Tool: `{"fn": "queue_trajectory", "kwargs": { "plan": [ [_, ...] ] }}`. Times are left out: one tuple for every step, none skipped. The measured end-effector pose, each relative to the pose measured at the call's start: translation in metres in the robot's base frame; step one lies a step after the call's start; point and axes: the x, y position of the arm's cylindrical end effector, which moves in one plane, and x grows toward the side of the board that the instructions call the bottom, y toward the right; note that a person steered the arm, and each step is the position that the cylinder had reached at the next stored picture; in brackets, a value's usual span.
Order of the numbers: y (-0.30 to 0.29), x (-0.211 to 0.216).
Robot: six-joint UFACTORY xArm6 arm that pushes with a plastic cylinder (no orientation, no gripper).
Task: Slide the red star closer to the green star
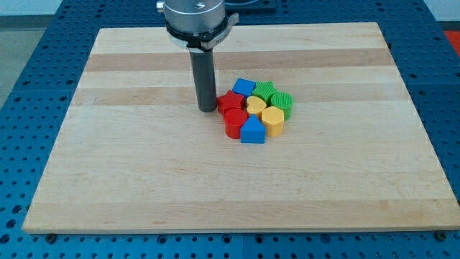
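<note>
The pale wooden table (pixel 144 173) is showing wide bare grain on every side of the cluster, which is sitting well away from all four edges. The dark rod is ending in my tip (pixel 208 109), resting just to the view's left of the red star (pixel 231 101); there are no fingers here, only this blunt end. The green star (pixel 265 91) is lying beyond the red star toward the view's right, with the blue block (pixel 244 87) and yellow heart (pixel 256 106) crowding between them. The rod's mount is getting cut off at the view's top.
</note>
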Motion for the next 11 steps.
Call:
{"fn": "queue_trajectory", "kwargs": {
  "plan": [
    [0.000, 0.000],
    [0.000, -0.007],
    [0.000, -0.007],
    [0.000, 0.001],
    [0.000, 0.024],
    [0.012, 0.025],
    [0.028, 0.024],
    [0.034, 0.004],
    [0.043, -0.021],
    [0.063, -0.042],
    [0.089, -0.058]
  ]
}}
